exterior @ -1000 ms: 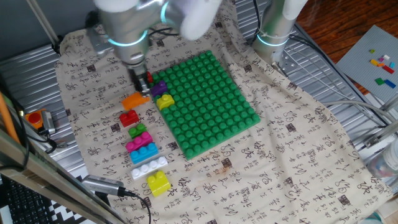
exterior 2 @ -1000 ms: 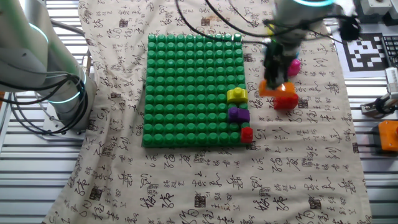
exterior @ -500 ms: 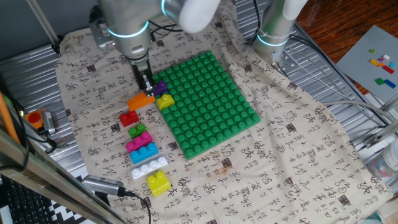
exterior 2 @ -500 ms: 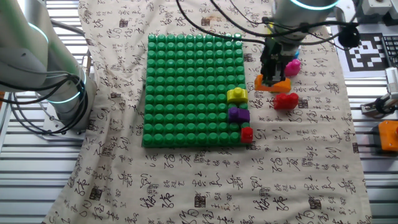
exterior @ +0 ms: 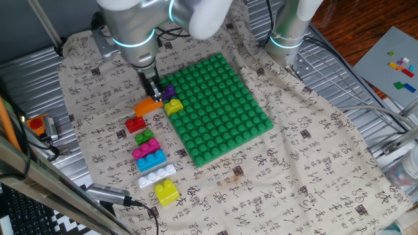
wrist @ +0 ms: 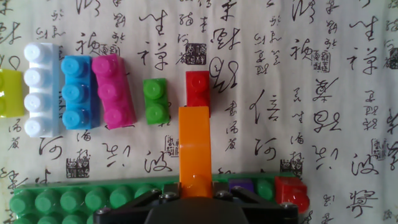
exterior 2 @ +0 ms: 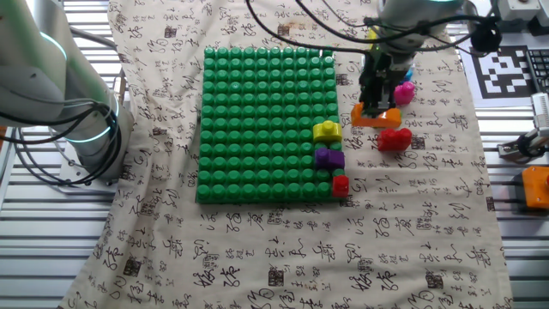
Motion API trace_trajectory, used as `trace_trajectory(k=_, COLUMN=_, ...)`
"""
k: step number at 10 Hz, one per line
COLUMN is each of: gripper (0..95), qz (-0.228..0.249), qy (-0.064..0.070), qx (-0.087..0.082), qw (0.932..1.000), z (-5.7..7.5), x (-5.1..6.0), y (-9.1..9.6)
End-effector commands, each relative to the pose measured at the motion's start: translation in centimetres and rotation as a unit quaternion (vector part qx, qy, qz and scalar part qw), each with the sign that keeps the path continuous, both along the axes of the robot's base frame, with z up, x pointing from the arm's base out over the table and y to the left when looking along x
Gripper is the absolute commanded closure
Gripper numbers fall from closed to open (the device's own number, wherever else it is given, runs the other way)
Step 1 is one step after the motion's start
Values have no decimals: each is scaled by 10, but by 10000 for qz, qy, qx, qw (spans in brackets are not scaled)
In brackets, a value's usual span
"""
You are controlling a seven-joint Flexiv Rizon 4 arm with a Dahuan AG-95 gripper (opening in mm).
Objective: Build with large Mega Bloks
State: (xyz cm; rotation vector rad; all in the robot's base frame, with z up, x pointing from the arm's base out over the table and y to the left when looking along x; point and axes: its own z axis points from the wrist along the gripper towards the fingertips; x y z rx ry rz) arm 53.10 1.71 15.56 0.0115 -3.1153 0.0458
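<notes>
Hand view is filled at its centre by the long glossy orange plastic brick (wrist: 194,146), which is clamped at its near end by the tool (wrist: 194,194) and runs straight away from the jaws along the line of the fingers. From the fixed views the brick is seen held well above the printed cloth on the worktop (exterior: 294,163), beside the edge of the large green studded baseplate (exterior: 219,108). The baseplate lies on the side of the tool away from the loose row, where a small red brick (exterior: 136,123), green brick (exterior: 144,137), pink brick (exterior: 145,149), blue brick (exterior: 151,160), white brick (exterior: 157,174) and yellow brick (exterior: 166,191) are laid out. Purple, yellow and red bricks are already seated along that plate edge, so the orange brick is judged to need carrying sideways over the studs.
</notes>
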Motion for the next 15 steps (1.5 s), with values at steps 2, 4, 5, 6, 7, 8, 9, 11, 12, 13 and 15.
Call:
trace_trajectory(k=2, gripper=950, qz=-66, qy=105, qx=96, qw=9999, z=-1, x=2, y=1)
trace_trajectory(k=4, gripper=950, qz=99, qy=169, qx=125, qw=9997, z=-1, x=2, y=1)
trace_trajectory(k=5, gripper=950, qz=160, qy=157, qx=145, qw=9996, z=-1, x=2, y=1)
trace_trajectory(k=6, gripper=950, qz=179, qy=177, qx=155, qw=9996, z=-1, x=2, y=1)
trace_trajectory(k=7, gripper=950, qz=211, qy=176, qx=170, qw=9995, z=-1, x=2, y=1)
trace_trajectory(k=8, gripper=950, qz=209, qy=166, qx=209, qw=9994, z=-1, x=2, y=1)
trace_trajectory(k=9, gripper=950, qz=194, qy=190, qx=213, qw=9994, z=-1, x=2, y=1)
trace_trajectory(k=11, gripper=950, qz=116, qy=191, qx=198, qw=9996, z=5, x=-12, y=16)
trace_trajectory(k=12, gripper=950, qz=65, qy=177, qx=191, qw=9996, z=5, x=-21, y=24)
trace_trajectory(k=13, gripper=950, qz=30, qy=156, qx=186, qw=9997, z=5, x=-30, y=32)
trace_trajectory(k=15, gripper=950, qz=-29, qy=126, qx=173, qw=9998, z=-1, x=-49, y=46)
